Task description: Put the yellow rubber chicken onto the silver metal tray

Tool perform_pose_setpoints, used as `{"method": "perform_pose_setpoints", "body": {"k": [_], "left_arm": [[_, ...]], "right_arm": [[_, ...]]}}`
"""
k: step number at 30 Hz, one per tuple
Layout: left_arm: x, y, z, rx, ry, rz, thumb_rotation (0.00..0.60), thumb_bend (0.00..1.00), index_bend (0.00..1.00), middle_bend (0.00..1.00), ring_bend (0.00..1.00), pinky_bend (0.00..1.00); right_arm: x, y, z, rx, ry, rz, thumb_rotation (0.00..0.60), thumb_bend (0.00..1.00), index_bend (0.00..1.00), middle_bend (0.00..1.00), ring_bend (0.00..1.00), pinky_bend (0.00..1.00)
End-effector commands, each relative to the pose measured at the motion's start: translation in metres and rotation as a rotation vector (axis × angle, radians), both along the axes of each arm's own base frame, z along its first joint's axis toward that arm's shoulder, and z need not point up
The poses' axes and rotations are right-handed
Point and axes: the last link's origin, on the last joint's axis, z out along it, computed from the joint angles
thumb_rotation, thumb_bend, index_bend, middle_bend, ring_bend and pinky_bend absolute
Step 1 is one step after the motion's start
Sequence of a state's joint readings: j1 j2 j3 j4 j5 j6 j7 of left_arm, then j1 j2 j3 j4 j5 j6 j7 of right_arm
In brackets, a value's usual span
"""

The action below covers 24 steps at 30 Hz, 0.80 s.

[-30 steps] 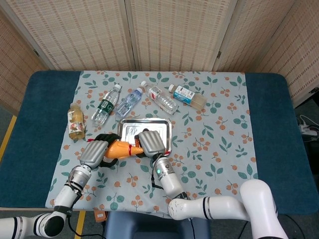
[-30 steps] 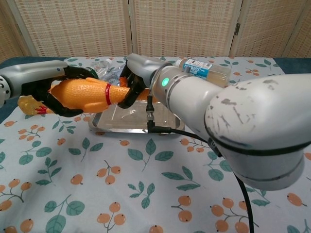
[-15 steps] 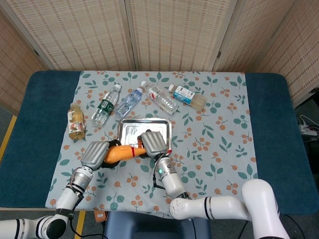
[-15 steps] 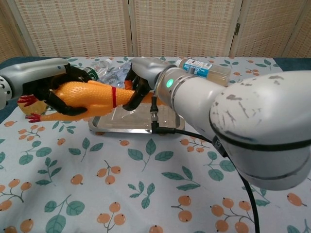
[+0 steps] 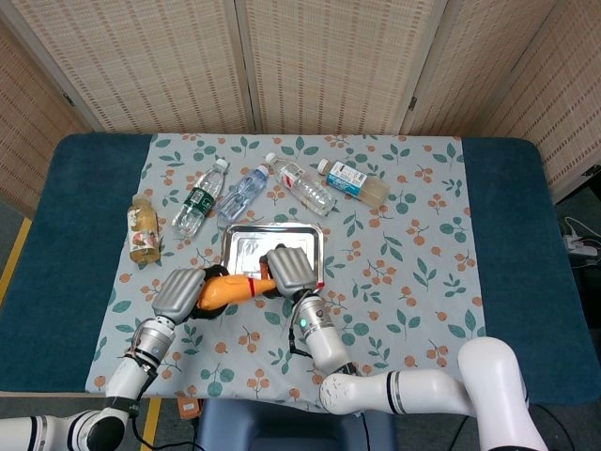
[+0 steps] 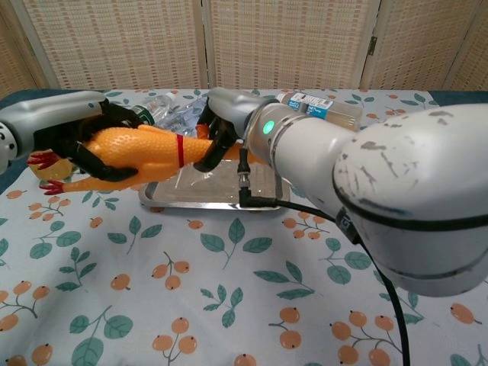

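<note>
The yellow rubber chicken (image 6: 141, 151) (image 5: 225, 289) with a red neck band and red feet hangs level above the table, just left of the silver metal tray (image 5: 246, 246) (image 6: 252, 191). My left hand (image 6: 76, 145) (image 5: 178, 293) grips its body from the left. At the other end, my right hand (image 6: 221, 122) (image 5: 286, 271) holds the head, over the tray's near-right part. The head itself is hidden behind the right hand's fingers.
Beyond the tray lie three clear water bottles (image 5: 201, 197) (image 5: 246, 188) (image 5: 305, 188) and a blue-labelled bottle (image 5: 352, 182). A small juice bottle (image 5: 142, 228) lies at the left. The floral cloth (image 5: 404, 272) covers the table's middle, with blue edges either side.
The chicken has shifted a little toward the tray and levelled out, both hands still holding it. Its red feet now show at the left in the chest view.
</note>
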<state>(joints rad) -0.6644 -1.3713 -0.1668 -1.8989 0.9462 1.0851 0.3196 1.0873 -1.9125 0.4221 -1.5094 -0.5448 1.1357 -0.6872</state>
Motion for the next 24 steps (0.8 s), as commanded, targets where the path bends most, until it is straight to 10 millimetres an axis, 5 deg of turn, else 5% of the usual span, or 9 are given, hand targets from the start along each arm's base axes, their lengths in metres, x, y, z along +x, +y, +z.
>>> {"method": "perform_pose_setpoints", "body": {"k": [1, 3, 7, 20, 24], "left_arm": [[-0.005, -0.008, -0.002, -0.156, 0.034, -0.002, 0.6, 0.41, 0.11, 0.1, 0.07, 0.28], [-0.001, -0.007, 0.002, -0.207, 0.009, 0.017, 0.6, 0.35, 0.0, 0.0, 0.0, 0.11], [0.002, -0.002, 0.009, -0.235, -0.049, 0.042, 0.6, 0.32, 0.0, 0.0, 0.0, 0.03], [-0.002, 0.001, 0.011, -0.25, -0.072, 0.053, 0.6, 0.31, 0.0, 0.0, 0.0, 0.03], [-0.002, 0.003, 0.012, -0.187, -0.021, 0.027, 0.6, 0.32, 0.08, 0.03, 0.05, 0.17]], "right_arm": [[0.0, 0.0, 0.0, 0.0, 0.0, 0.001, 0.6, 0.33, 0.96, 0.61, 0.84, 1.0], [0.0, 0.0, 0.0, -0.001, 0.002, 0.002, 0.6, 0.33, 0.96, 0.61, 0.84, 1.0], [0.0, 0.0, 0.0, 0.002, 0.008, 0.001, 0.6, 0.33, 0.96, 0.61, 0.84, 1.0], [0.002, 0.0, 0.003, 0.001, -0.001, 0.003, 0.6, 0.33, 0.96, 0.62, 0.84, 1.0], [0.003, 0.001, 0.003, 0.001, -0.006, 0.004, 0.6, 0.33, 0.96, 0.62, 0.84, 1.0]]}}
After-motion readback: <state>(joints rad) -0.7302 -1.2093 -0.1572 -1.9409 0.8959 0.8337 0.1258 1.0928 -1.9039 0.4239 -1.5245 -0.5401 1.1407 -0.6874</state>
